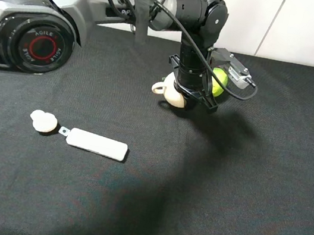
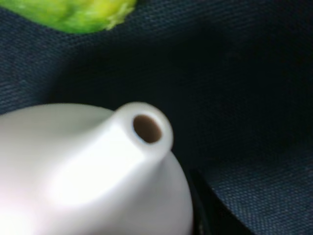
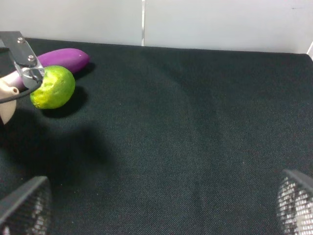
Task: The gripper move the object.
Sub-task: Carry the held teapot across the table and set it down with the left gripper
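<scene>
Small cream round teapot (image 1: 172,94), loop handle twd left, short spout w/ brown inside; clamped in black claw (image 1: 189,96), far-centre of black cloth (image 1: 222,195).

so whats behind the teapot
A round green fruit lies to the right of the teapot and only slightly behind, with a purple vegetable beside it. In the high view the arm covers the purple one and part of the fruit.
</scene>
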`<move>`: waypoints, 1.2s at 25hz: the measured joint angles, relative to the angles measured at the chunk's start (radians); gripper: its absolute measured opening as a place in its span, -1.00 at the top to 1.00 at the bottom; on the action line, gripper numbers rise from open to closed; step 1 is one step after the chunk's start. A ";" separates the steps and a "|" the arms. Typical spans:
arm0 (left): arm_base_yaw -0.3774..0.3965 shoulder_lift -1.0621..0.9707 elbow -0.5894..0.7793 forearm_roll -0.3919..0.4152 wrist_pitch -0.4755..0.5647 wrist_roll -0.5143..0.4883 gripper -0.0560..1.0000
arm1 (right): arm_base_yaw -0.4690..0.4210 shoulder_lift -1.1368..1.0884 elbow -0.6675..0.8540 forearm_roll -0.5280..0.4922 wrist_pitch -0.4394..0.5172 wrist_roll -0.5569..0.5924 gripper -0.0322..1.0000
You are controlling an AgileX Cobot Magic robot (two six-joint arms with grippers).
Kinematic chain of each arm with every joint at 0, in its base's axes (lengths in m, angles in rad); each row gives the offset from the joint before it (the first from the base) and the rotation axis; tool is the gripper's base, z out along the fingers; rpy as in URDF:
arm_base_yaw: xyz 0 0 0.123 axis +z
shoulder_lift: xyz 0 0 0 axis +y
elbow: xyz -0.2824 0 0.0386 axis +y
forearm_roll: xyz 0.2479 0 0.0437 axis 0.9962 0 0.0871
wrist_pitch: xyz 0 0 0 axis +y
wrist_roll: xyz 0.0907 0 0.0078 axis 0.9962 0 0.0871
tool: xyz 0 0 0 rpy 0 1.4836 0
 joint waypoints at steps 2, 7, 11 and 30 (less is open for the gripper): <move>0.002 0.000 0.000 0.002 -0.005 0.000 0.60 | 0.000 0.000 0.000 0.000 0.000 0.000 -0.41; 0.002 0.007 0.000 0.001 -0.016 0.000 0.60 | 0.000 0.000 0.000 0.000 0.000 0.000 -0.41; 0.002 0.014 0.000 0.001 -0.016 0.004 0.60 | 0.000 0.000 0.000 0.000 0.000 0.000 -0.41; 0.002 0.014 -0.004 0.001 -0.016 0.007 0.60 | 0.000 0.000 0.000 0.000 0.000 0.000 -0.41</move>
